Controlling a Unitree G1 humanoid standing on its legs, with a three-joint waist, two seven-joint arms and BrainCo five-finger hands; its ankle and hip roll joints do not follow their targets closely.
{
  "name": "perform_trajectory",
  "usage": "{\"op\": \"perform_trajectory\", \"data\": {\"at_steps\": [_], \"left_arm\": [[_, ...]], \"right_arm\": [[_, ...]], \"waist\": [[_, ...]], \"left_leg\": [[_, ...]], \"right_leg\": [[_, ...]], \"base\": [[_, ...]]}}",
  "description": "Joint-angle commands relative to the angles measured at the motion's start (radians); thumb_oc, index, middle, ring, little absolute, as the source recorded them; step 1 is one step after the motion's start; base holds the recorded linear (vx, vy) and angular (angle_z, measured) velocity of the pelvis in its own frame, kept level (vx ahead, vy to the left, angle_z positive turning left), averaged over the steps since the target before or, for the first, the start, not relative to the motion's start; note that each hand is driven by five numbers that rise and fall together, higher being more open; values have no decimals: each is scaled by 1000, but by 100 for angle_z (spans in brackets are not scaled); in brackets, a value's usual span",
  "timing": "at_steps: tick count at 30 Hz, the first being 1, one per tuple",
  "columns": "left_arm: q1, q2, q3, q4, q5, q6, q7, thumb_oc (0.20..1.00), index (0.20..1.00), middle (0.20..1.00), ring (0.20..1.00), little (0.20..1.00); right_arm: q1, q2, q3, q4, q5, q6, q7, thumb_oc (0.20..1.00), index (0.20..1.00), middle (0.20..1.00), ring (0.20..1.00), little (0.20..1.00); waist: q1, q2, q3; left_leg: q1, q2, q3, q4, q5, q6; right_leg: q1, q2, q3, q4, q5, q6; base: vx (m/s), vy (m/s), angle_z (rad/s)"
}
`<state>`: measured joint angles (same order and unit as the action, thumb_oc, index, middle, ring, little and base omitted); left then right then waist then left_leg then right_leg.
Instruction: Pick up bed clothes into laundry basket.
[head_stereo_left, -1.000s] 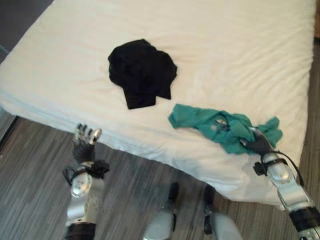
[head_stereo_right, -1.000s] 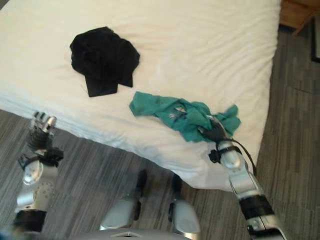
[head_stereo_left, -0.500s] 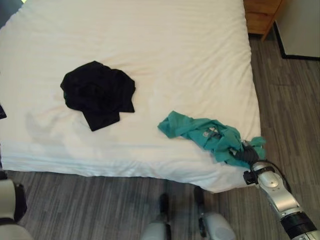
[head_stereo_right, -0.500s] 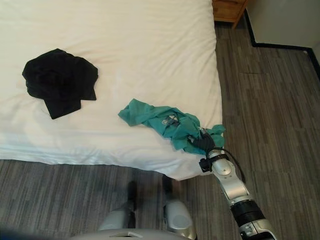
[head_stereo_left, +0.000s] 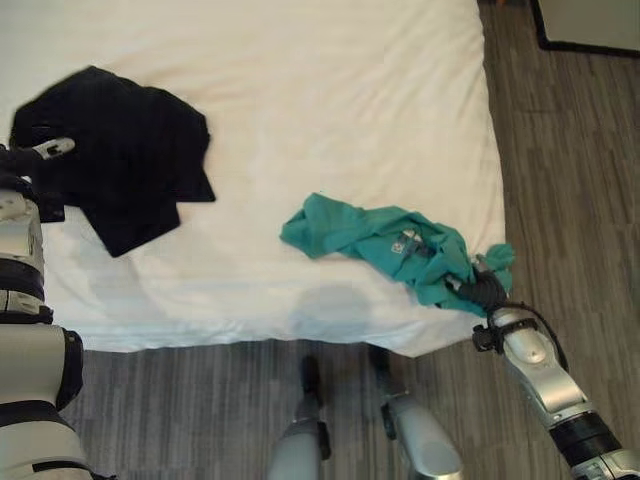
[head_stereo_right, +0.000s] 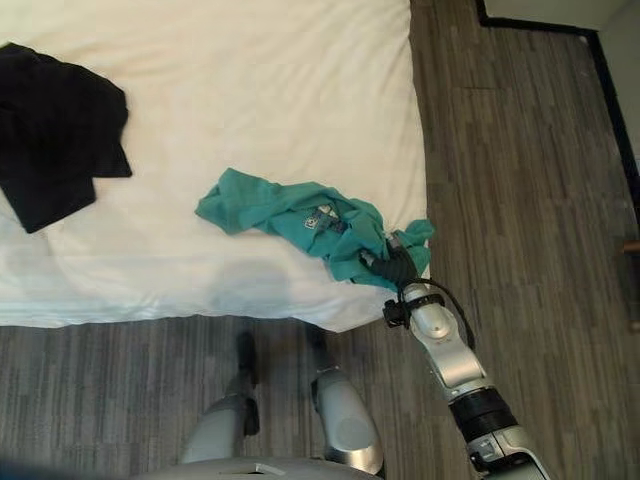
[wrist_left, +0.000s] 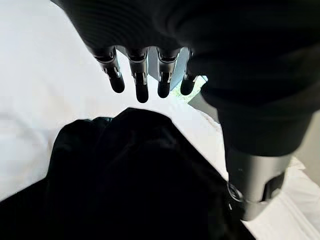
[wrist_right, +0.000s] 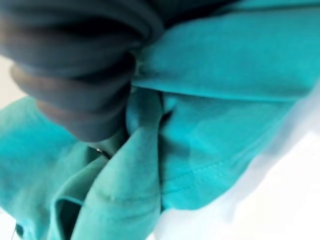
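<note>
A crumpled black garment (head_stereo_left: 120, 150) lies on the white bed (head_stereo_left: 330, 90) at the left. My left hand (head_stereo_left: 25, 165) hovers at its left edge, and in the left wrist view its fingers (wrist_left: 140, 82) hang straight and open just above the black garment (wrist_left: 135, 175). A teal garment (head_stereo_left: 380, 235) lies stretched out near the bed's front right corner. My right hand (head_stereo_right: 398, 270) sits in the teal garment's right end. In the right wrist view the teal garment (wrist_right: 225, 100) bunches in folds under the curled right hand (wrist_right: 75, 70).
Grey wood floor (head_stereo_right: 520, 180) runs along the bed's right side and in front of it. A dark skirting edge (head_stereo_right: 540, 25) shows at the far right. The bed's front edge (head_stereo_left: 250, 335) lies just before me.
The whole picture has shifted, so the camera moved. My left hand has moved from beside the bed's front edge to over the black garment. My right hand stays in the teal garment.
</note>
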<state>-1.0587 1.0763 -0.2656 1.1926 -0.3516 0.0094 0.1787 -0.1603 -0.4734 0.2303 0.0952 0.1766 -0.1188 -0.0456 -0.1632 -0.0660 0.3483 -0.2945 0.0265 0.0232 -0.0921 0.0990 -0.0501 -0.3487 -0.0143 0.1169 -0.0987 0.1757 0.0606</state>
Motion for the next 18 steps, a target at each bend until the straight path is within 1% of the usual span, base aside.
{"op": "perform_trajectory", "data": {"at_steps": [1, 2, 4, 5, 6, 7, 8, 10, 11, 12, 13, 14, 15, 16, 18], "left_arm": [[-103, 65, 1, 41, -41, -23, 41, 1000, 1000, 1000, 1000, 1000], [-106, 66, 2, 50, -40, -19, 45, 1000, 1000, 1000, 1000, 1000], [-97, 58, 8, 58, -38, -12, 44, 1000, 1000, 1000, 1000, 1000], [-93, 57, 12, 55, -37, -12, 45, 1000, 1000, 1000, 1000, 1000], [-77, 45, 12, 70, -13, 2, 34, 1000, 1000, 1000, 1000, 1000], [-79, 36, 4, 72, 4, 11, 31, 1000, 1000, 1000, 1000, 1000], [-89, 14, -19, 64, 21, 13, 15, 1000, 1000, 1000, 1000, 1000], [-92, 9, -30, 59, 35, 13, 12, 1000, 1000, 1000, 1000, 1000], [-98, 10, -57, 56, 81, 15, -4, 702, 702, 702, 702, 702], [-117, -22, -121, -51, 169, 9, 21, 200, 200, 200, 200, 200], [-114, -24, -119, -55, 170, 12, 23, 200, 200, 200, 200, 200], [-116, -18, -152, -73, 165, 1, -18, 200, 200, 200, 200, 200], [-121, 2, -164, -99, 165, -13, -34, 200, 200, 200, 200, 200], [-121, 3, -164, -99, 165, -13, -34, 200, 200, 200, 200, 200], [-121, 19, -178, -151, 165, -30, -40, 200, 200, 200, 200, 200]], "right_arm": [[21, -23, -21, 37, 36, 17, -21, 200, 200, 200, 200, 200], [24, -26, -26, 30, 42, 11, -28, 200, 200, 200, 200, 200], [28, -19, -35, 20, 47, 10, -37, 200, 200, 200, 200, 200], [29, -20, -34, 20, 47, 11, -37, 200, 200, 200, 200, 200], [33, -15, -34, 27, 43, 12, -40, 200, 200, 200, 200, 200], [34, -15, -31, 28, 41, 14, -39, 200, 200, 200, 200, 200], [30, -10, -23, 38, 37, 14, -37, 200, 200, 200, 200, 200], [29, -11, -20, 37, 34, 11, -33, 200, 200, 200, 200, 200], [31, -11, -19, 36, 36, 7, -30, 200, 200, 200, 200, 200], [40, -5, -17, 31, 37, -5, -23, 200, 200, 200, 200, 200], [42, -5, -18, 30, 37, -5, -22, 200, 200, 200, 200, 200], [35, -8, -20, 38, 44, -6, -19, 200, 200, 200, 200, 200], [45, -10, -24, 40, 36, -11, -9, 200, 200, 200, 200, 200], [46, -10, -24, 39, 36, -11, -9, 200, 200, 200, 200, 200], [58, -15, -32, 39, 29, -13, 0, 200, 200, 200, 200, 200]], "waist": [[10, -15, 72], [5, -24, 88], [1, -35, 101], [0, -33, 97], [-4, -41, 106], [-6, -46, 108], [-9, -51, 110], [-9, -54, 110], [-9, -55, 110], [-9, -55, 110], [-7, -55, 110], [-7, -49, 107], [-5, -44, 104], [-5, -44, 105], [-4, -31, 96]], "left_leg": [[-25, -20, 16, 5, 15, 48], [-45, -12, 17, 5, 19, 46], [-78, -3, 22, 5, 29, 41], [-83, -3, 22, 5, 29, 40], [-98, 6, 27, 5, 24, 39], [-107, 8, 28, 5, 31, 37], [-105, 11, 24, 5, 23, 37], [-104, 13, 24, 5, 22, 37], [-99, 14, 27, 5, 21, 37], [-88, 14, 26, 5, 18, 38], [-86, 15, 26, 5, 18, 38], [-81, 13, 25, 5, 16, 39], [-69, 11, 22, 5, 11, 39], [-68, 11, 22, 5, 10, 39], [-52, 4, 20, 5, 4, 40]], "right_leg": [[37, 15, -14, 11, 19, 32], [19, 19, -14, 11, 26, 35], [-15, 25, -18, 11, 35, 39], [-19, 25, -18, 11, 36, 39], [-40, 33, -16, 11, 34, 43], [-51, 34, -14, 11, 40, 42], [-53, 42, -9, 11, 35, 43], [-53, 45, -5, 11, 35, 44], [-51, 48, -1, 11, 34, 43], [-44, 50, 1, 11, 32, 43], [-43, 50, 2, 11, 32, 43], [-38, 49, 1, 11, 30, 42], [-27, 47, 0, 11, 26, 40], [-26, 47, 0, 11, 25, 40], [-11, 44, -3, 11, 21, 37]], "base": [[-108, -43, -10], [-108, -52, -10], [-65, -25, -6], [-37, 3, -4], [-44, -6, -2], [-31, -5, -10], [-11, -10, -11], [11, -6, -7], [7, -20, -7], [6, -14, -11], [4, -24, -11], [4, -11, -6], [0, 0, 0], [0, 0, 0], [0, 0, 0]]}}
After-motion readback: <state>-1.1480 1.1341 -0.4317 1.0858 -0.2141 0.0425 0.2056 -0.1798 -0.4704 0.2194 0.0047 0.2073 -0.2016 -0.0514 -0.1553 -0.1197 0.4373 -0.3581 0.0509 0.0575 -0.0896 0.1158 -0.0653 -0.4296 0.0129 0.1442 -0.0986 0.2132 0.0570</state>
